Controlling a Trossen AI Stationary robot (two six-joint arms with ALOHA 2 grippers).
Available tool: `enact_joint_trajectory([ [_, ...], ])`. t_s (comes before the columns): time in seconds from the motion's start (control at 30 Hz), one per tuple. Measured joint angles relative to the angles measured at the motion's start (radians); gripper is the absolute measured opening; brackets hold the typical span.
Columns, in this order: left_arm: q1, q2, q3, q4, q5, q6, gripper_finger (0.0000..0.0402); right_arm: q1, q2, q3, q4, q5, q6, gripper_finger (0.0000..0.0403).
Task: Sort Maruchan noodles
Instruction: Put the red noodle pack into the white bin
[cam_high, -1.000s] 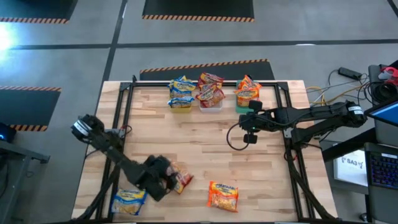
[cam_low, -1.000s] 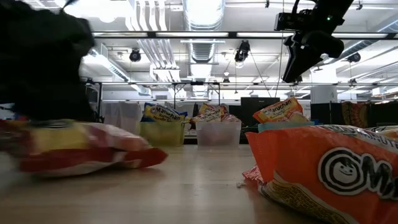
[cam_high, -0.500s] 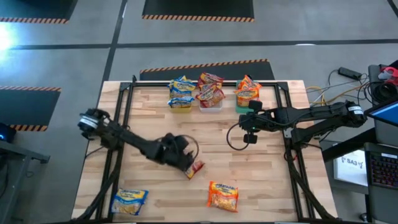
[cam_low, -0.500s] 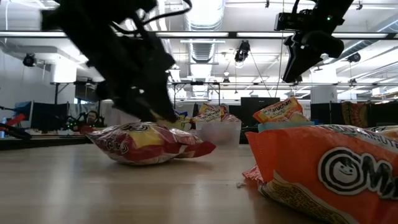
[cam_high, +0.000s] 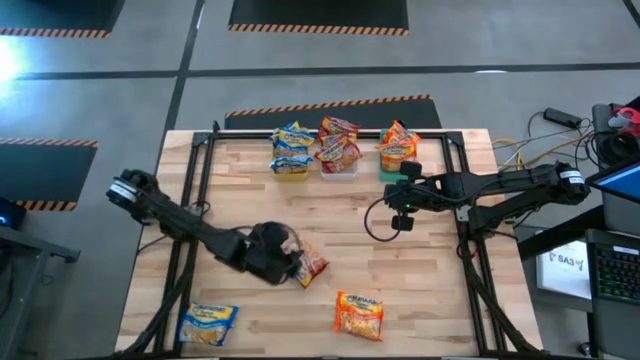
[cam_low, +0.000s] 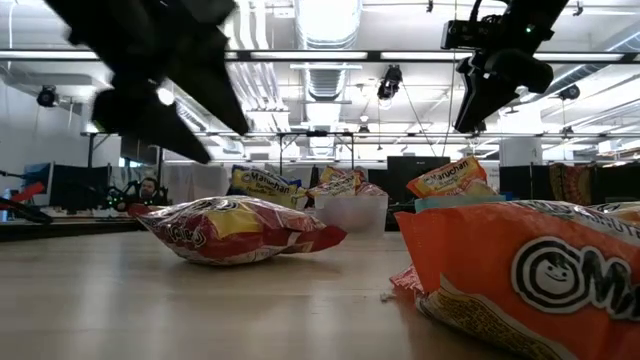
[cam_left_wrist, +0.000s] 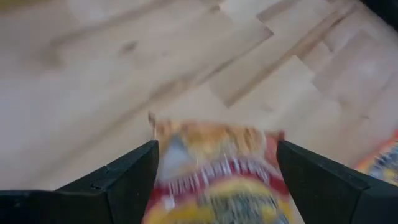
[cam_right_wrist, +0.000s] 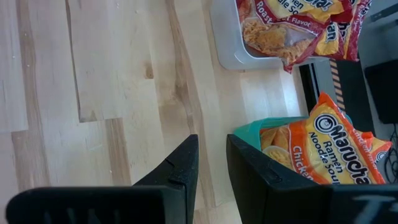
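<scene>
- The red noodle packet lies flat on the table, and everything below is placed from it.
- The left gripper is right at this packet, on the side away from the orange packet; its fingers stand wide apart with the packet's end between them, and the left wrist view does not show them pressing on it.
- In the low view the red packet rests on the wood while the left arm hangs dark above it.
- An orange noodle packet lies near the red one, toward the table's front edge on the right arm's side.
- A blue-and-yellow noodle packet lies further off, toward the front corner on the left arm's side.
- Well beyond the red packet, along the back edge, three bins stand in a row: a yellow bin with blue-and-yellow packets, a clear bin with red packets, and a green bin with orange packets.
- The right gripper hovers in the air well apart from the red packet, just in front of the green bin; its fingers are nearly together, a narrow gap between them, and hold nothing.
</scene>
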Motion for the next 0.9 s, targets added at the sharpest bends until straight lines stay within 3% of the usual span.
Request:
enact_joint_trajectory([
  [0.2,-0.126,-0.04,0.0,-0.105,0.011,-0.417,0.0308,0.0,0.0,0.0,0.0,0.0,0.0,0.0073],
  [0.37,-0.124,0.008,-0.002,-0.113,0.09,-0.678,0.0308,0.0,0.0,0.0,0.002,0.0,0.001,0.0073],
  [0.53,-0.128,0.016,-0.002,-0.027,0.173,-0.776,0.0308,0.0,0.0,0.0,0.012,0.0,0.001,0.0073],
  [0.9,-0.126,0.136,-0.001,0.041,0.175,-0.99,0.0308,0.0,0.0,0.0,0.025,0.0,-0.001,0.0073],
])
